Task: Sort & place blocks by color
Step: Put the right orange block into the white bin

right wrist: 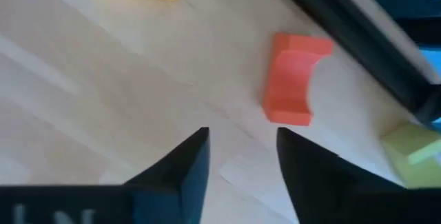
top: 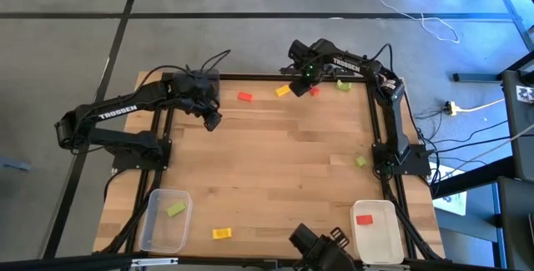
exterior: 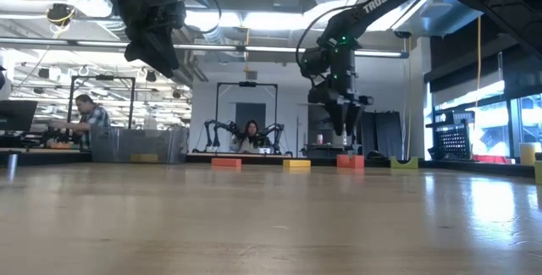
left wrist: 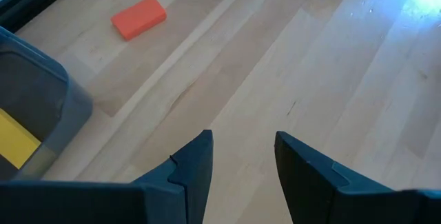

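Right wrist view, red block [right wrist: 293,79] just beyond end effector [right wrist: 241,156]

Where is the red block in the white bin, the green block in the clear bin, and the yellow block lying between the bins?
red block [top: 364,219]: high view, middle of its top.
green block [top: 174,210]: high view, middle of its top.
yellow block [top: 221,233]: high view, middle of its top.
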